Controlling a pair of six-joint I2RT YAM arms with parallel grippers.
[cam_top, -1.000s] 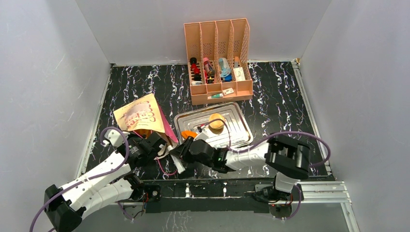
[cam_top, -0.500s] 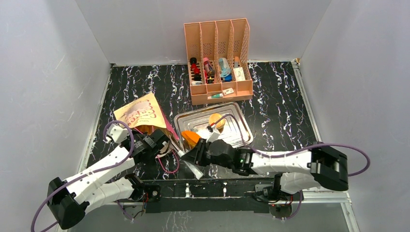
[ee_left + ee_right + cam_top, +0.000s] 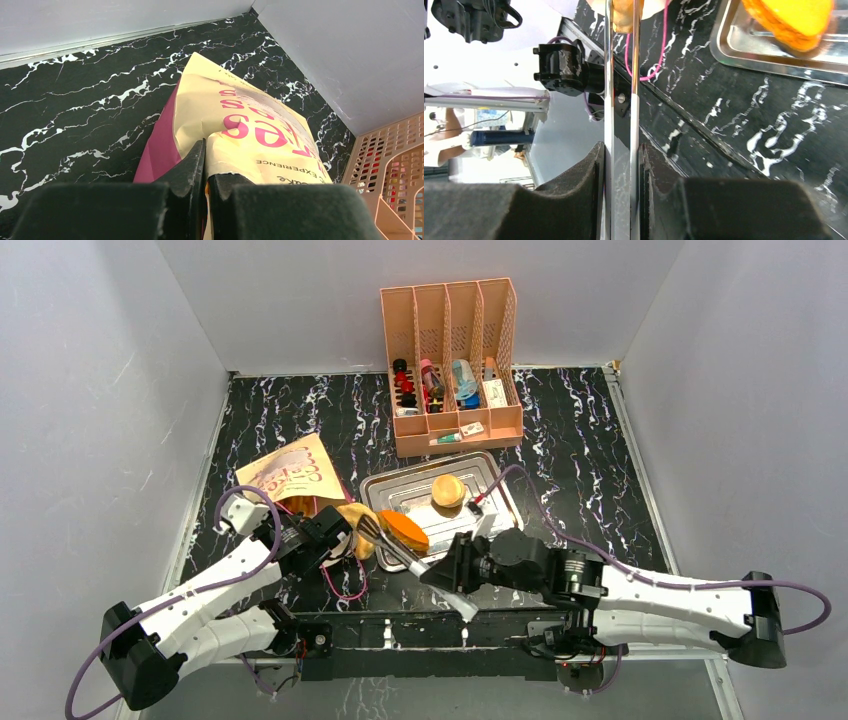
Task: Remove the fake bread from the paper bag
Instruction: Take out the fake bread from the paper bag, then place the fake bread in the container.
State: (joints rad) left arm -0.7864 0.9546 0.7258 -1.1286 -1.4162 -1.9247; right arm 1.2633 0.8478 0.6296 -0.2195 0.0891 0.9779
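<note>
Bread (image 3: 355,517) clamped at bag (image 3: 290,475) mouth by tongs (image 3: 609,100) held in right gripper (image 3: 621,150); bag rim pinched by left gripper (image 3: 206,155). Next: clean withdrawal needed.

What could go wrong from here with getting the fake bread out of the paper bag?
The metal tongs in the right end effector seem to pinch only an edge of the tan fake bread, so it might slip free.
The thin pink cord handle runs beside the tongs and could snag.
The left end effector clamps just the rim of the cream-tan paper bag, which might tear or drag.
</note>
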